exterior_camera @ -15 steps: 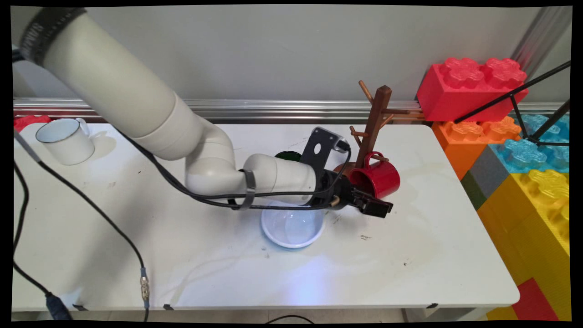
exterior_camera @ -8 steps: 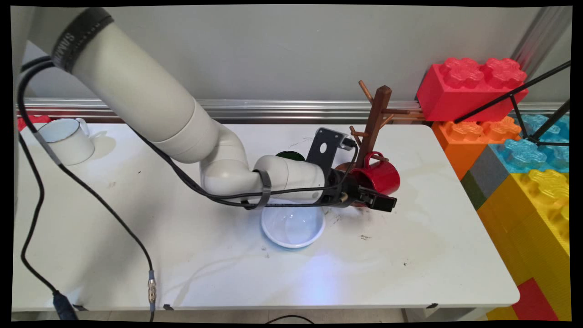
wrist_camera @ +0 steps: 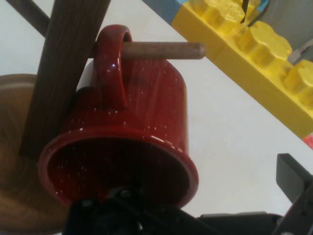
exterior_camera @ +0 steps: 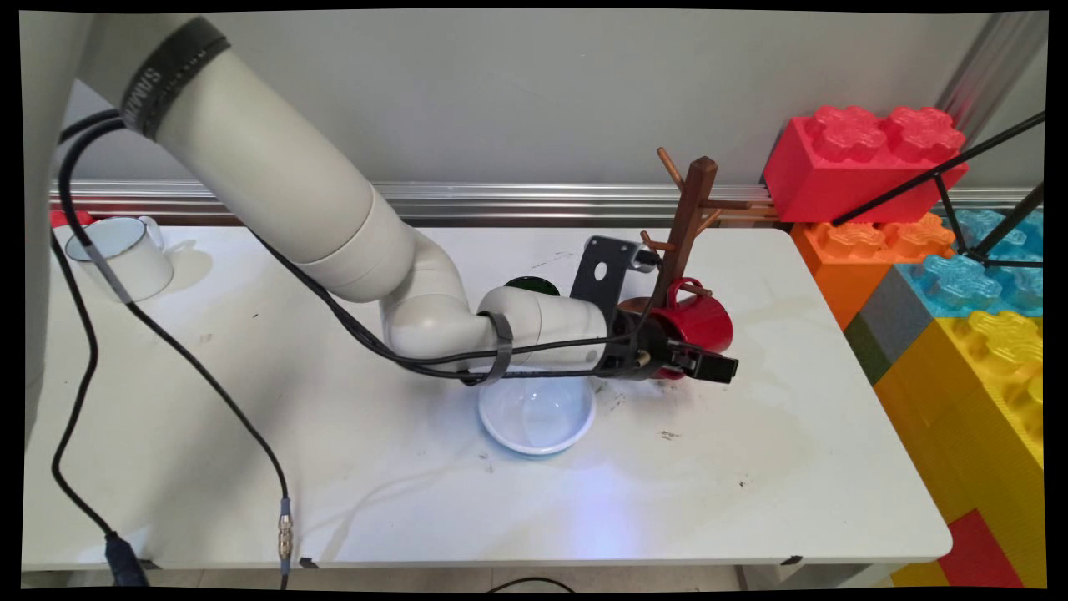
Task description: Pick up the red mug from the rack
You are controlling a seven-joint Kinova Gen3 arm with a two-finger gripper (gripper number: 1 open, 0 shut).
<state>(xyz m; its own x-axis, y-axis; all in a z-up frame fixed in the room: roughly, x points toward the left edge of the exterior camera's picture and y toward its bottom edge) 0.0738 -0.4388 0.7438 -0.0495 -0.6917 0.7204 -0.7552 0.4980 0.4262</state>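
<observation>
With 12 o'clock set toward the wall in the main view, the white table [exterior_camera: 400,501] is carrying these items from left to right. A white enamel mug [exterior_camera: 117,257] is standing upright at the far left, toward 10 o'clock, well apart from everything else. Black cables [exterior_camera: 192,392] are hanging from the arm across the left half. A white bowl [exterior_camera: 536,413] is sitting near the table's centre, under the wrist. A dark green object [exterior_camera: 528,285] is showing at 12 o'clock of the bowl; most of it is hidden by the arm, so its kind cannot be told.

The gripper [exterior_camera: 705,366] is slanting downward and pointing toward 3 o'clock; it is hovering just at 6 o'clock of the red mug [exterior_camera: 697,321]. In the hand view one finger [wrist_camera: 293,178] is standing far out to the side and apart from the mug; the jaws are judged to be spread and gripping nothing. The other finger is showing dark at the mug's mouth.

The red mug is hanging from a peg [wrist_camera: 164,50] of the wooden mug tree [exterior_camera: 688,209]; the peg is passing through the handle [wrist_camera: 111,68]. The mug is tilting with its mouth turned toward the gripper; its body is resting against the post [wrist_camera: 63,63], above the round base [wrist_camera: 14,147]. The hanging therefore appears complete; only clearance between gripper and rim is looking tight. The other pegs are carrying nothing.

Large toy bricks [exterior_camera: 859,159] are standing stacked at 3 o'clock, beyond the table edge.
</observation>
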